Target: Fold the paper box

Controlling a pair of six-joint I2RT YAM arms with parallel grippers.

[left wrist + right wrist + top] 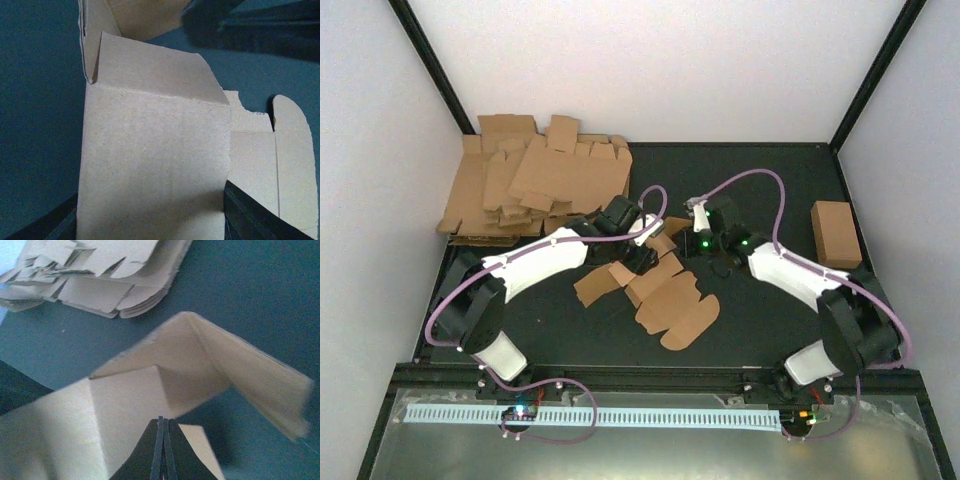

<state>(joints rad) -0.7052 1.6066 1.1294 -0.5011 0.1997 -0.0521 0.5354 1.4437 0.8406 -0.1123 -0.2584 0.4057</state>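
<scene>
The dark worktop (760,310) carries everything. Largest on it is the heap of flat cardboard blanks (535,185) in the upper left of the overhead view, piled loosely with flaps sticking out on all sides. It shows again along the top left of the right wrist view.

The paper box (665,295) lies at the centre of the overhead view, between the two arms. It is still a spread blank, not a closed carton: rounded flaps fan out flat toward the lower right, while the upper left part is creased upward. In the right wrist view one panel stands bent over like a tent.

At the right edge, well apart from the rest, sits a smooth folded cardboard brick (835,233).

The left gripper (150,220) has its fingers (260,215) set on either side of a wide box panel, gripping it across its width. A smaller flap is folded up at the far end.

The right gripper (161,440) has its fingers pressed together just in front of the raised fold. Whether they nip any cardboard cannot be told.
</scene>
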